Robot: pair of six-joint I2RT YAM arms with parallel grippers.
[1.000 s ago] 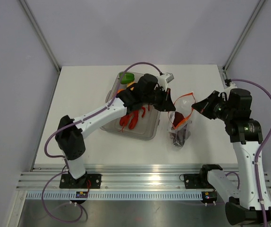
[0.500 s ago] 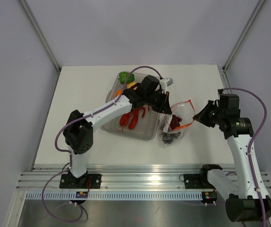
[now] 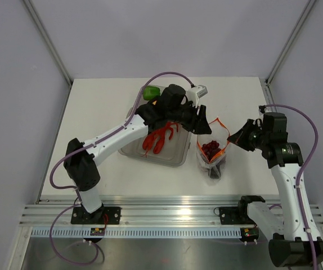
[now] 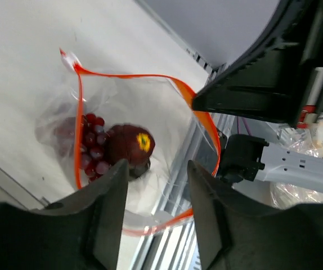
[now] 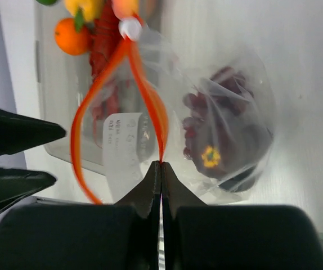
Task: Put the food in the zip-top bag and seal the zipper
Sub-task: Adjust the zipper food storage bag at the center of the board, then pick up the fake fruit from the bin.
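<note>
In the top view the tray [image 3: 174, 158] lies left of centre on the table [image 3: 94, 124]. The pepper [image 3: 151, 93] sits at its 11 o'clock corner and the lobster [image 3: 158, 140] lies inside. The left gripper [image 3: 205, 128] hovers over the bag's mouth at the bag's 11 o'clock, jaws apart and empty. The bag [image 3: 212, 160] stands just beside the tray, at its 3 o'clock, mouth gaping. Grapes [image 4: 92, 147] and a plum [image 4: 129, 144] lie at its bottom. At the bag's 2 o'clock, the right gripper [image 3: 234, 139] is closed on the zipper [image 4: 79, 129], pinching the strip.
</note>
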